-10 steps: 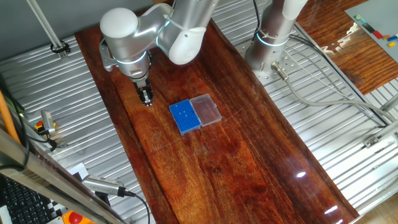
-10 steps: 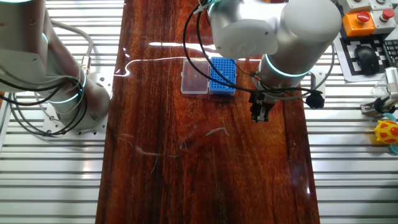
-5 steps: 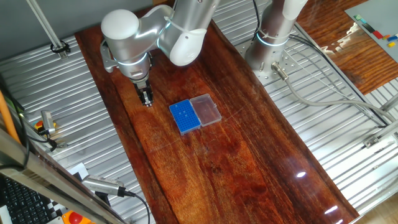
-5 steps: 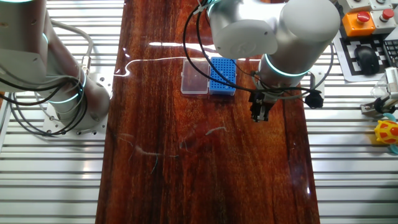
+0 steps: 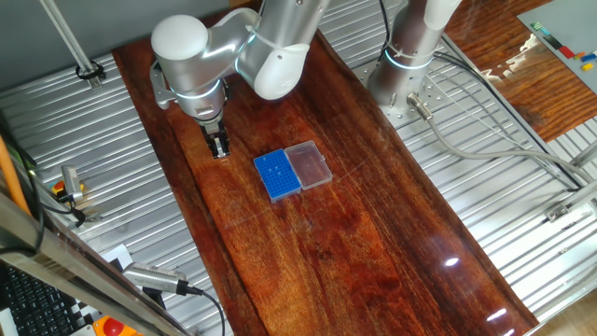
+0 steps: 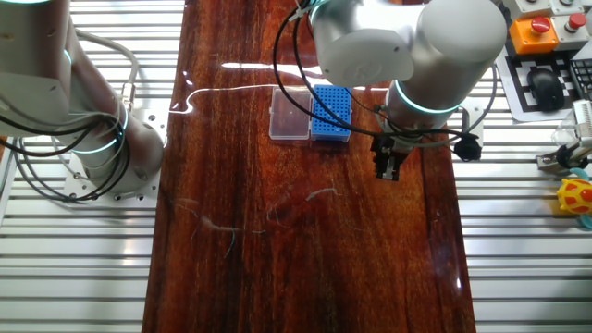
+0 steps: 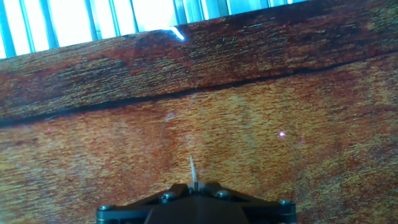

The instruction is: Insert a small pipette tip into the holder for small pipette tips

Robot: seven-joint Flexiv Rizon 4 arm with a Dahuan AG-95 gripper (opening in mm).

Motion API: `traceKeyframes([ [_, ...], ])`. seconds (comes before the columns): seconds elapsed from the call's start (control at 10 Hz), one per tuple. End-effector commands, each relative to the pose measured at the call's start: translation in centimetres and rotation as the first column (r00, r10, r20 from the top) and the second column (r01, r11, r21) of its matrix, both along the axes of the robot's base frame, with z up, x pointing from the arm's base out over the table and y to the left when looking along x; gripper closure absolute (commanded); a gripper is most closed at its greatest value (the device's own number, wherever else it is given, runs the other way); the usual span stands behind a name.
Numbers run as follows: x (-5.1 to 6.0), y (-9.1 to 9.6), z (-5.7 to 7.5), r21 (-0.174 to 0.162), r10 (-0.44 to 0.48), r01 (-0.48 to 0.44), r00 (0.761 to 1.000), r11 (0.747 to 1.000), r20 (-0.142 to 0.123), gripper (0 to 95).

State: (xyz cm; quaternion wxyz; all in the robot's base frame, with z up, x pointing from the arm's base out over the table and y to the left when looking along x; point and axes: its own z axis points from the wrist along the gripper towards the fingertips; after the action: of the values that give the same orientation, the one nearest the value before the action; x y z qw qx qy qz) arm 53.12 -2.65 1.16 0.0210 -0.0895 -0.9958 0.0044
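The end effector (image 5: 220,152) hangs point-down over the dark wooden tabletop (image 5: 373,233), close above the boards and off to one side of the holder for small pipette tips (image 5: 278,175). In the hand view its two fingers are drawn together with no gap showing, and a thin pale pipette tip (image 7: 193,172) stands out from between them, pointing along the fingers toward the wood grain; the end effector (image 7: 196,186) is thus clamped on that tip. The tip is too fine to make out in either fixed view. The holder lies flat near the middle of the tabletop, its blue top dotted with a grid of tiny holes, and its clear lid (image 5: 309,165) lies open beside it, joined along one long edge. In the other fixed view the end effector (image 6: 388,171) sits below and to the right of the blue holder (image 6: 331,113), near it but apart, with bare wood between them, and the clear lid (image 6: 289,116) lies on the holder's far side from the end effector. The holder does not appear in the hand view, which shows only wood grain, a dark seam between boards and the bright ribbed metal surface (image 7: 74,25) beyond the tabletop's edge. A few holes of the holder look filled.
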Motion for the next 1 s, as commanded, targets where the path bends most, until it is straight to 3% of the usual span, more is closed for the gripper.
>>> traceKeyframes([
  [0.1,-0.01,0.00,-0.01,0.001,0.002,-0.002,1.000,1.000,0.000,76.0],
  [1.0,0.03,0.04,-0.08,0.000,0.003,-0.003,1.000,1.000,0.004,76.0],
])
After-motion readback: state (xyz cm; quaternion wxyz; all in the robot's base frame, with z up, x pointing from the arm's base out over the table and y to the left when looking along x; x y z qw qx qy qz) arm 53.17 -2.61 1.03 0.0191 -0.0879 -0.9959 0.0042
